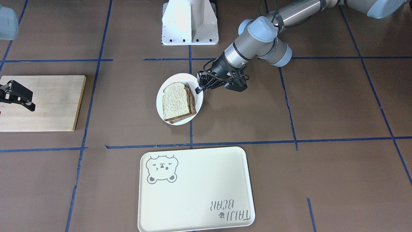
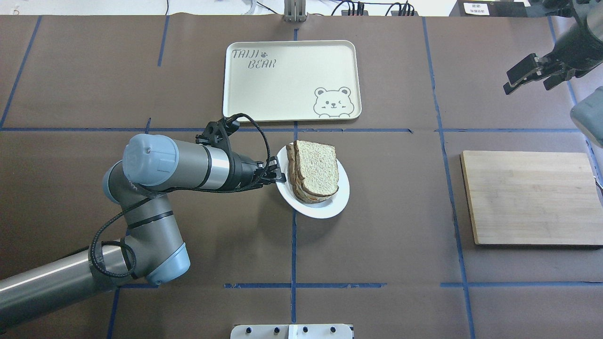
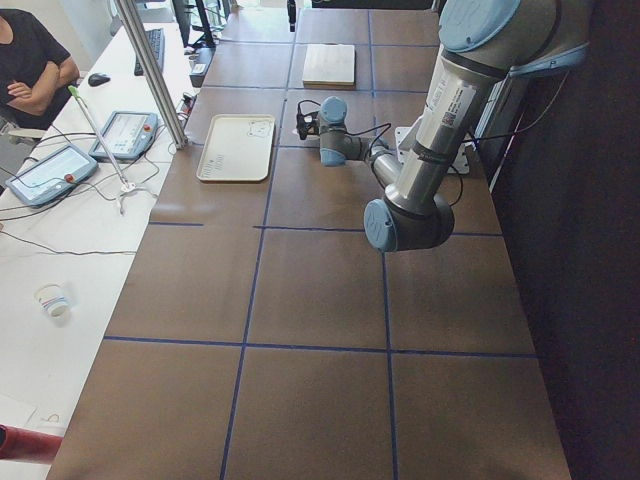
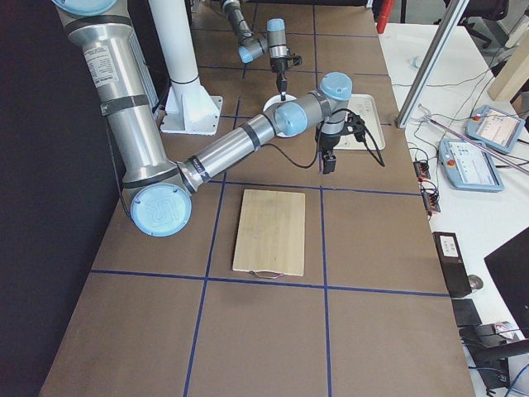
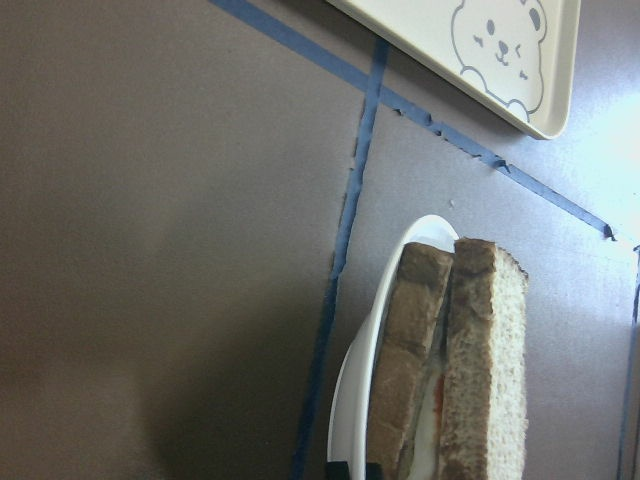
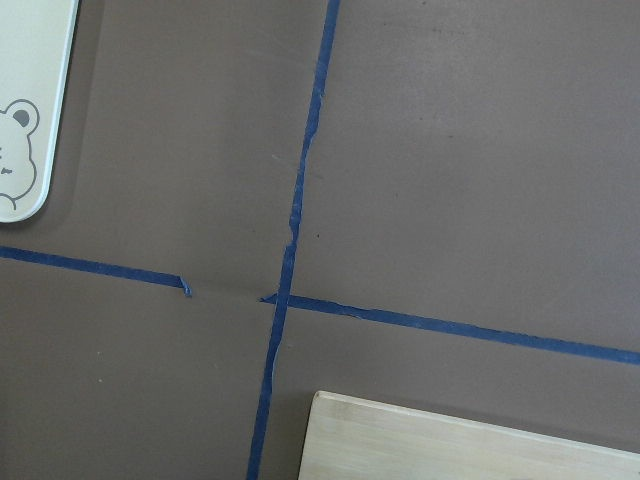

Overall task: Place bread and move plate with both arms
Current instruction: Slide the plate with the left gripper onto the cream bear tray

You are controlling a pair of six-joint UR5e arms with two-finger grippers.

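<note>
Well, bread [image 2: 320, 172] sits on plate [image 2: 325, 209] mid-frame; left gripper [image 2: 279, 176] looks clamped on its left rim. Plate's stiff & slick, bread's loose, so keep it level. Upper right, right gripper [image 2: 530, 77] hangs open

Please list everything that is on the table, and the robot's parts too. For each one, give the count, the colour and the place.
bread: at least 2 slices, brown, stacked on the plate
plate: 1, white, table centre
tray: 1, cream with a bear drawing, beyond the plate, empty
board: 1, pale wood, robot's right side, bare
tape: several lines, blue, grid on the table
base: 1, white, robot's edge
left gripper: 1, black, at the plate's rim, grip unclear
right gripper: 1, black, raised near the board, open, empty
</note>
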